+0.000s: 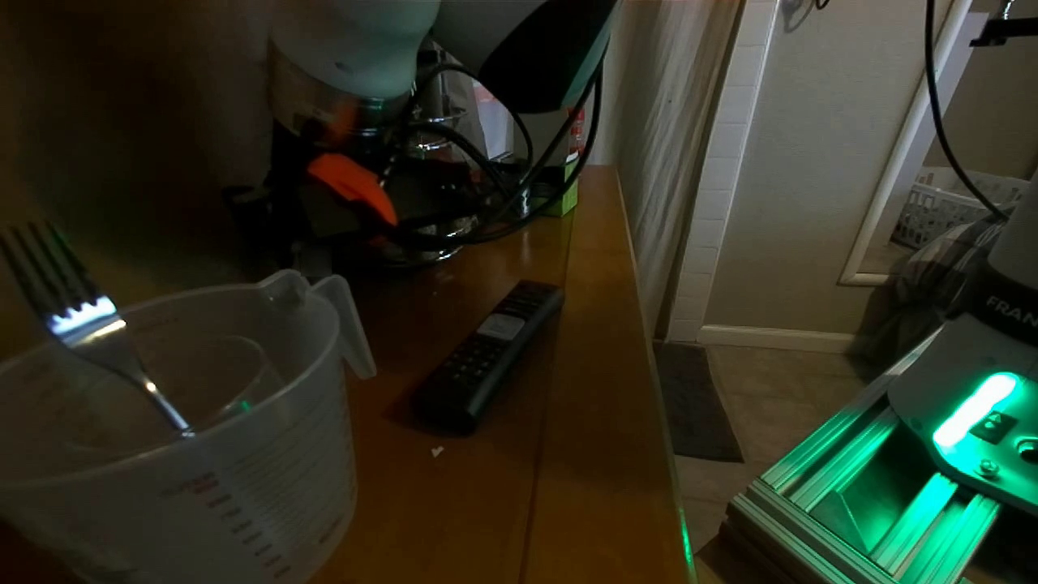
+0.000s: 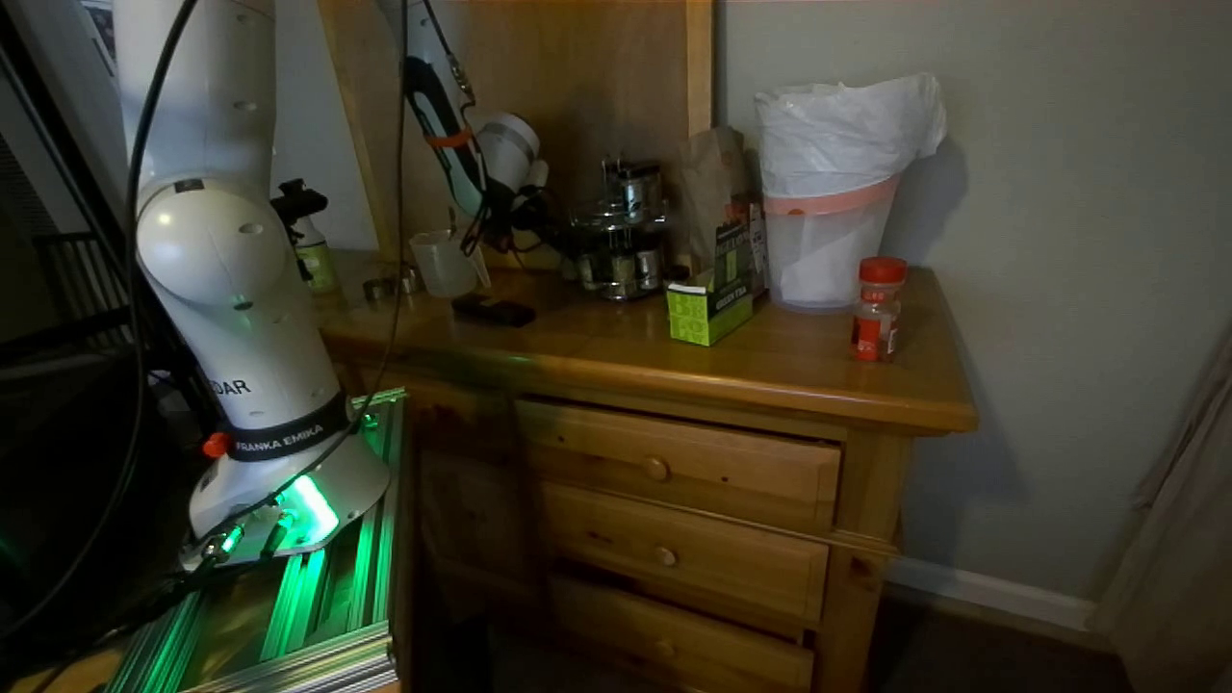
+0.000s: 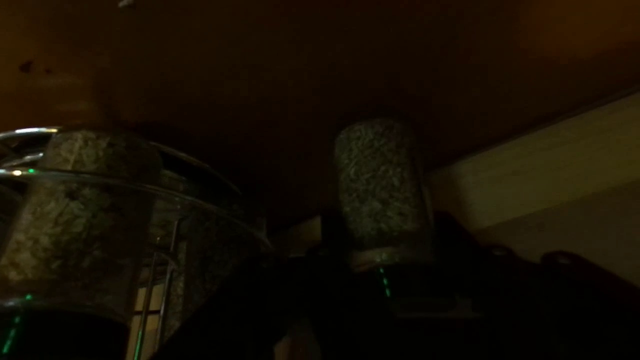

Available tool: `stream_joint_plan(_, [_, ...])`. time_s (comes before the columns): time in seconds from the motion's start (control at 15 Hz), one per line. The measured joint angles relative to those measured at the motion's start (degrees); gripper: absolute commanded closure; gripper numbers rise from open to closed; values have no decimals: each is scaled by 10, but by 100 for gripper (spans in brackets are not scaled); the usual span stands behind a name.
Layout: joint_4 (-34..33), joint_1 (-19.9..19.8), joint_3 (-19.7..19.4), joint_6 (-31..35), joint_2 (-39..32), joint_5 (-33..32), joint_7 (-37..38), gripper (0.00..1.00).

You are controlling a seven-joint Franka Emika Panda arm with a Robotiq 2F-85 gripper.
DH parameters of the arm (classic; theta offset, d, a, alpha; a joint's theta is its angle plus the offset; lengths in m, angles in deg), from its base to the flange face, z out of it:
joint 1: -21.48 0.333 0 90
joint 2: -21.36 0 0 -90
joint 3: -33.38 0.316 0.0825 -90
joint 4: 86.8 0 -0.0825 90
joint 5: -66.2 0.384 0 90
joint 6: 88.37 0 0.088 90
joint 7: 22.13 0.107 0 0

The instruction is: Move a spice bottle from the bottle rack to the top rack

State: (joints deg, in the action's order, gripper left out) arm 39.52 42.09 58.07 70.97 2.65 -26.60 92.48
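Observation:
The bottle rack is a round two-tier metal stand of dark-lidded glass jars on the dresser. Its top rack shows a jar on its right side and thin upright wires. In an exterior view my gripper is at the rack's left side, dark and small. In the wrist view the gripper is shut on a spice bottle filled with dried herbs, held near its dark lid. This bottle is outside the rack's metal ring, apart from it. Another herb jar stands inside the ring. The fingers are very dark.
A clear measuring jug with a fork and a black cordless handset stand near the arm. A green tea box, paper bag, lined white bin and red-lidded jar are beyond the rack. A wooden panel rises behind.

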Motion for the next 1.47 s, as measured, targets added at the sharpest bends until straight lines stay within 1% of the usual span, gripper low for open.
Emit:
stream_joint_plan(0.2, [16,0,20,22,25,17,-8,76])
stream_joint_plan(0.33, [36,-2,31,35,57,55,-16,76])
stream_joint_plan(0.47, [62,1,34,48,94,131,-51,76])
stream_joint_plan(0.67, [103,7,38,61,145,265,-129,76])
stream_joint_plan(0.87, [134,29,41,56,184,397,-209,76])
stream_joint_plan(1.0, [145,46,46,23,212,485,-256,76])
stream_joint_plan(1.13, [146,63,51,-43,254,568,-300,76])
stream_joint_plan(1.27, [143,73,55,-118,314,629,-337,76])
stream_joint_plan(1.4, [139,75,54,-186,378,676,-381,76])
stream_joint_plan(1.47, [134,75,51,-215,408,701,-410,51])
